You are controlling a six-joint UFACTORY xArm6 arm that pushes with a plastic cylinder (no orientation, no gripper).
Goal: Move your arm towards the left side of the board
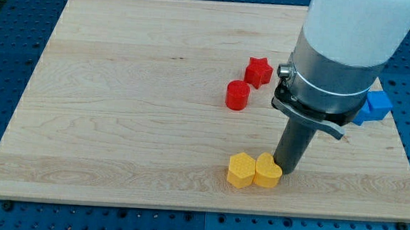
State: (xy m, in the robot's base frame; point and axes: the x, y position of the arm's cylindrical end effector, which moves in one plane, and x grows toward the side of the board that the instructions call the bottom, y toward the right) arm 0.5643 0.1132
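One upright rod, my tip (285, 167) beside yellow heart (267, 169).

Cannot see the very end of my tip (285, 167): tucked behind the yellow heart block (268, 169), so no telling if it touches that block or the worktop (119, 124). Arm (352, 38) cut off by the view's top. Blue block (372, 107) mostly hidden behind the arm, only its right part showing, shape hard to tell, maybe a cube. Worktop's top right corner hidden behind the arm too.
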